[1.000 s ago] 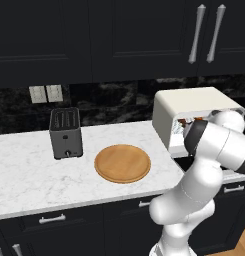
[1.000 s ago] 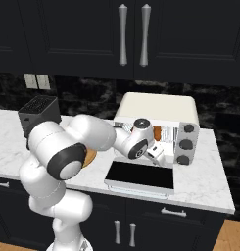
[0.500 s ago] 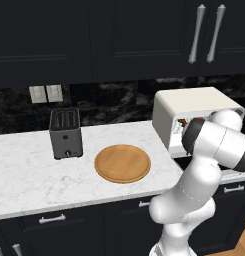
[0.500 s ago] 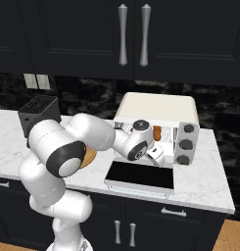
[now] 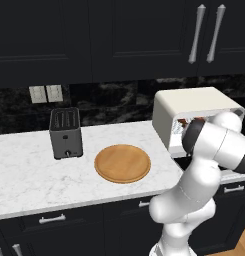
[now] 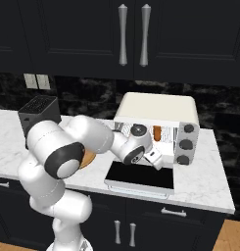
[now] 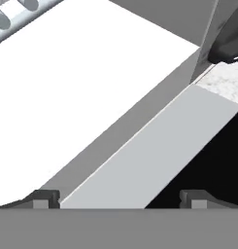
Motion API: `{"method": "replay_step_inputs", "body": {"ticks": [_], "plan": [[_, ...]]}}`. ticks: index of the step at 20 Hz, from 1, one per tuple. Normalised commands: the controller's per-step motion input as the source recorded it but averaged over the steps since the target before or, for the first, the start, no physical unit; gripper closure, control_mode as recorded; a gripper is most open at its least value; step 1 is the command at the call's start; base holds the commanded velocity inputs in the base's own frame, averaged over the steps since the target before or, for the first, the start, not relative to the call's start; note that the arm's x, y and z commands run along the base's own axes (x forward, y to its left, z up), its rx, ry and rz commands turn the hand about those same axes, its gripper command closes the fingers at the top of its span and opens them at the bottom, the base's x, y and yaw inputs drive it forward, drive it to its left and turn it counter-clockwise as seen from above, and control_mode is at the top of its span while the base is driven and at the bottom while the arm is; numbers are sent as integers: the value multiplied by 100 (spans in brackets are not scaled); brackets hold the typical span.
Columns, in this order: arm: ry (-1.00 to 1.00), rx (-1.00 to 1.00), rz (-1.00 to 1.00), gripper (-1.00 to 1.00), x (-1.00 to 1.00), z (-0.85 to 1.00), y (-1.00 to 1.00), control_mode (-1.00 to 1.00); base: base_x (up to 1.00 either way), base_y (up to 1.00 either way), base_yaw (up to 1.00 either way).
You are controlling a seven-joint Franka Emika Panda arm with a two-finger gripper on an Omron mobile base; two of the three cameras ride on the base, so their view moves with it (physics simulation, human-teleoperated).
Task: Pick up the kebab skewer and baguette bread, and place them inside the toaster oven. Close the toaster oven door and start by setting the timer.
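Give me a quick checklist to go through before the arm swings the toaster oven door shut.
1. Toaster oven door down flat: ok.
2. Gripper open and holding nothing: ok.
3. Round wooden board bare, food taken off it: ok.
4. Baguette bread inside the toaster oven: ok, an orange-brown piece shows on the rack.
5. Kebab skewer inside: cannot tell, the arm hides part of the cavity.
6. Fingers clear of the door's hinge edge: cannot tell.

Black slot toaster (image 5: pixel 66 132) beside round wooden board (image 5: pixel 122 163) on marble counter (image 5: pixel 29 175).
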Motion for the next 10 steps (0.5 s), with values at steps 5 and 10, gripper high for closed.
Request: {"method": "replay_step_inputs", "body": {"ticks": [5,10], "plan": [[0,8,-1,-100,-51,45,-2,-100,0,0,0],[0,3,3,-100,-79,56,-2,-100,0,0,0]]}}
